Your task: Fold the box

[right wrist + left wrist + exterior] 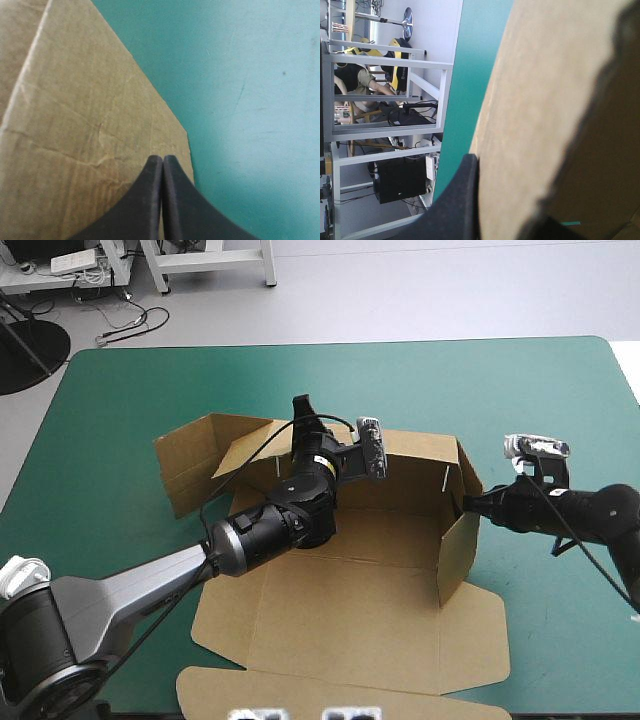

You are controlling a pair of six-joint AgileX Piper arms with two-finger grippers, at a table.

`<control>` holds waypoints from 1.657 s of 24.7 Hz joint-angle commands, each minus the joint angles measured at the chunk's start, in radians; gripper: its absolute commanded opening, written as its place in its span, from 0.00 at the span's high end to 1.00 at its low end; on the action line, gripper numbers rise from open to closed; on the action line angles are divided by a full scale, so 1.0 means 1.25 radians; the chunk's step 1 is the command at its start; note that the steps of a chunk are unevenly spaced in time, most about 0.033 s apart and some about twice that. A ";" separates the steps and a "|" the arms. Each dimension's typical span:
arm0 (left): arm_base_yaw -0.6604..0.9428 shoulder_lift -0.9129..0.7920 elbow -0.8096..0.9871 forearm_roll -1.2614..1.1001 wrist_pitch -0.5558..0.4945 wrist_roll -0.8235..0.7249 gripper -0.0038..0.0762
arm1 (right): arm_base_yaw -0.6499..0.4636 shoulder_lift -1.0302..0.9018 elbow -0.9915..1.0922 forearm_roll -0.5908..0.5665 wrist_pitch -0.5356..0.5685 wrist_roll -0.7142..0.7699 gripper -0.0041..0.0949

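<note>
The box sits at the middle of the teal-green cover, half built. Its far wall and right wall stand up, its left flap leans outward, and its lid panel lies flat on the near side.

The left gripper is at the box's far left corner, where the far wall meets the flap. In its wrist view the brown board runs between one black finger and a dark shape that is likely the other, so the jaws appear clamped on the board.

The right gripper is just outside the box's right wall. Its fingers are pressed together into one point with no board between them, the tip at the wall's face.

The step in hand looks like raising and squaring the walls. Next, the right wall probably needs pushing inward by the right tip, with the left gripper holding the far wall so the box does not slide.
</note>
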 commanded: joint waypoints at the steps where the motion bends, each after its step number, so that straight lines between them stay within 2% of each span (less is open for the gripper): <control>1: -0.001 -0.034 -0.016 -0.004 0.021 -0.015 0.96 | -0.005 -0.043 0.071 0.139 -0.107 -0.157 0.98; 3: -0.001 -0.034 -0.016 -0.006 0.019 -0.015 0.96 | -0.005 -0.049 0.113 0.236 -0.125 -0.269 0.98; 6: -0.001 -0.034 -0.016 -0.015 0.014 0.015 0.96 | -0.005 -0.049 0.150 0.350 -0.107 -0.401 0.98; 8: -0.001 -0.030 -0.016 -0.018 0.021 0.060 0.96 | -0.005 -0.049 0.154 0.407 -0.101 -0.437 0.98; 12: -0.001 -0.027 -0.014 -0.020 0.031 0.065 0.96 | -0.005 -0.058 0.153 0.462 -0.113 -0.445 0.98; 18: -0.001 -0.027 -0.014 -0.020 0.026 0.065 0.96 | -0.005 -0.058 0.097 0.460 -0.067 -0.381 0.98; 21: -0.001 -0.027 -0.014 -0.020 0.026 0.065 0.96 | -0.005 -0.058 0.010 0.372 -0.003 -0.274 0.98; 24: -0.001 -0.027 -0.014 -0.020 0.026 0.065 0.96 | -0.005 -0.058 -0.032 0.227 0.025 -0.174 0.98; 27: -0.001 -0.027 -0.014 -0.020 0.026 0.065 0.96 | -0.005 -0.058 -0.015 0.160 0.031 -0.170 0.98; 29: -0.001 -0.027 -0.014 -0.020 0.018 0.051 0.96 | -0.005 -0.058 0.022 0.157 0.019 -0.214 0.98; 35: -0.001 -0.025 -0.014 -0.021 0.014 0.056 0.96 | -0.005 -0.080 0.101 0.301 0.001 -0.414 0.98; 41: -0.001 -0.015 -0.014 -0.024 0.014 0.056 0.96 | -0.004 -0.088 0.104 0.261 0.048 -0.472 0.97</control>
